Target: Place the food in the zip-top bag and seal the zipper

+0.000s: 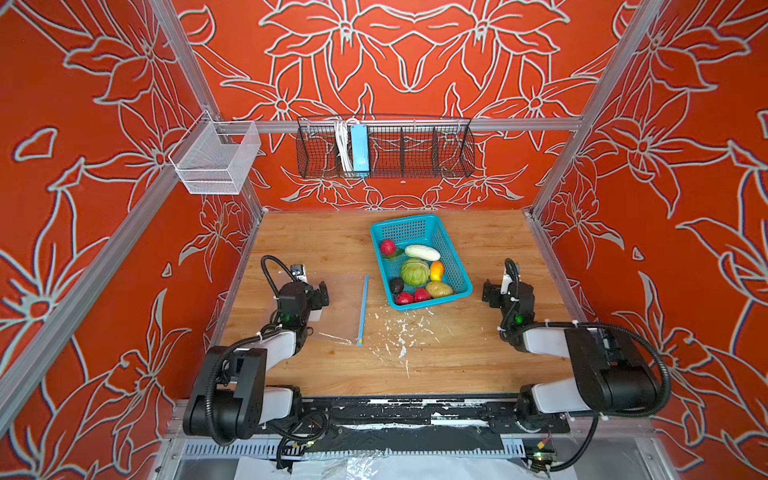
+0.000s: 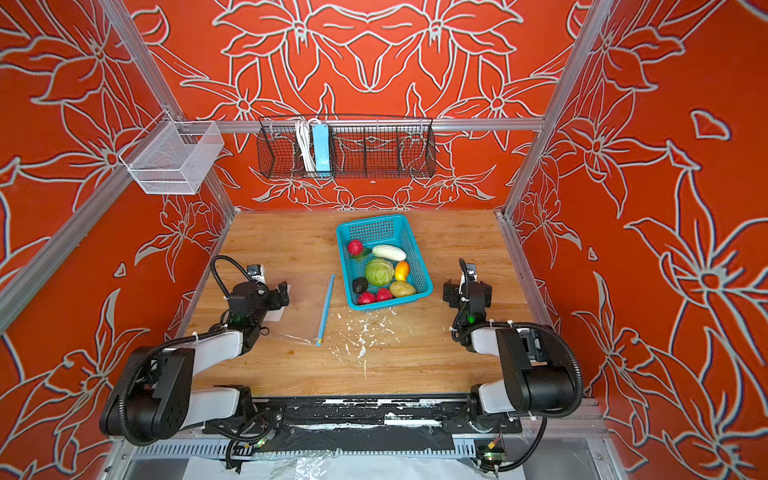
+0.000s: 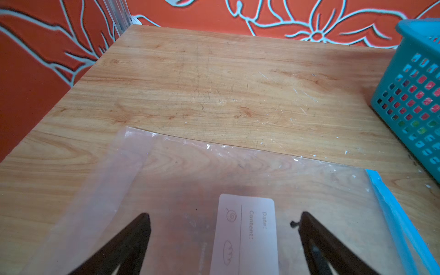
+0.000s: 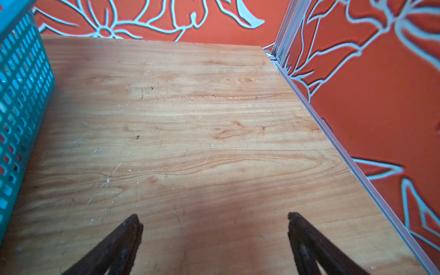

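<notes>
The food lies in a teal basket (image 1: 399, 222) at the middle back: green cabbage (image 1: 414, 272), white cucumber (image 1: 422, 252), potato (image 1: 439, 289), mango (image 1: 436, 271), avocado (image 1: 396, 285), strawberries (image 1: 404, 298) and radish (image 1: 388, 247). The clear zip-top bag (image 1: 340, 307) (image 3: 238, 171) lies flat and empty left of the basket. Its blue zipper (image 1: 363, 309) (image 3: 392, 209) faces the basket. My left gripper (image 1: 311, 293) (image 3: 223, 221) hovers open over the bag, its fingers either side of the white label (image 3: 247, 228). My right gripper (image 1: 508, 291) (image 4: 214, 221) stands open over bare wood, right of the basket (image 4: 21, 83).
White flecks (image 1: 399, 332) are scattered on the wood near the bag's zipper end. A black wire rack with a light-blue power strip (image 1: 359, 149) and a white mesh bin (image 1: 216, 158) hang on the walls. Metal frame rails edge the table.
</notes>
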### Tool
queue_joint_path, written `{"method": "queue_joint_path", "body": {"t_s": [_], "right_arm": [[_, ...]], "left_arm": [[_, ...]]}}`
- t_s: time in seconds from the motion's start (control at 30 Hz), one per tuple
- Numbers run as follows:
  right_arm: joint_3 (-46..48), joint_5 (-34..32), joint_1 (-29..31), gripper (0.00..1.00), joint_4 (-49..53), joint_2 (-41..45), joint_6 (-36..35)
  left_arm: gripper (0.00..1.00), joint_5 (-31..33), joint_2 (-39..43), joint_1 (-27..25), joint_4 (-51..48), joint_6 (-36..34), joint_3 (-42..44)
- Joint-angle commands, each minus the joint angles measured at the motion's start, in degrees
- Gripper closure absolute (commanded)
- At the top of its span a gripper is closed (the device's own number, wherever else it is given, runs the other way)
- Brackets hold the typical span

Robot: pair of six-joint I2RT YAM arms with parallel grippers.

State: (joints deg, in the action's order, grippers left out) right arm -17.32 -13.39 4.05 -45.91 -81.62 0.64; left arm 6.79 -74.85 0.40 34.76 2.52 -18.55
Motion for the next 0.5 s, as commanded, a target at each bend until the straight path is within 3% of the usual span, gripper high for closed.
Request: {"method": "queue_joint_path", "body": {"t_s": [0.0,0.47], "right_arm": [[-0.7,0.9,-0.2,0.02,-0.8,0.8,-0.2],[-1.0,1.0,-0.2,0.02,-0.2,0.6,-0.2]], "left_arm": [[0.03,0.2,-0.4,-0.1,-0.3,-0.5,-0.8],[0.03,0.4,-0.5,0.0,-0.4,-0.5,-0.8]]}}
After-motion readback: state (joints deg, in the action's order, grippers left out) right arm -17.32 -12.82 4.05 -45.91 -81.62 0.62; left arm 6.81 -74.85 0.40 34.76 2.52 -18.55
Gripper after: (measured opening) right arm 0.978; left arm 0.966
